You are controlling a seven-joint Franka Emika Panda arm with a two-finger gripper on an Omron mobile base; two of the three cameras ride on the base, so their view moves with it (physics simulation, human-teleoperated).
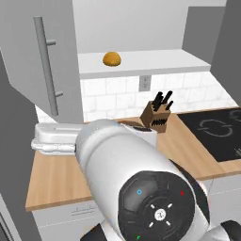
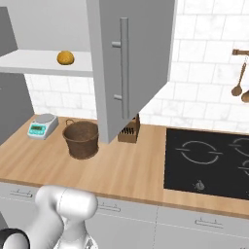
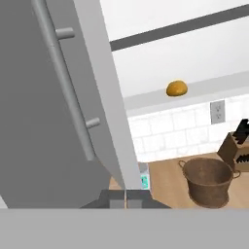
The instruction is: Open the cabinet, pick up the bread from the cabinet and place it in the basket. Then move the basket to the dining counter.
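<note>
The cabinet stands open, both grey doors swung out. On its white shelf lies the bread, a small golden lump. Below it the brown woven basket stands upright on the wooden worktop. My gripper is shut with nothing between its fingers. It sits low beside the edge of the left door, well short of the bread. The door's long bar handle runs up the left of the hand view. The dining counter is out of view.
A knife block stands right of the basket, partly behind the open right door. A black hob fills the worktop's right side. A small scale sits left of the basket. Utensils hang on the tiled wall.
</note>
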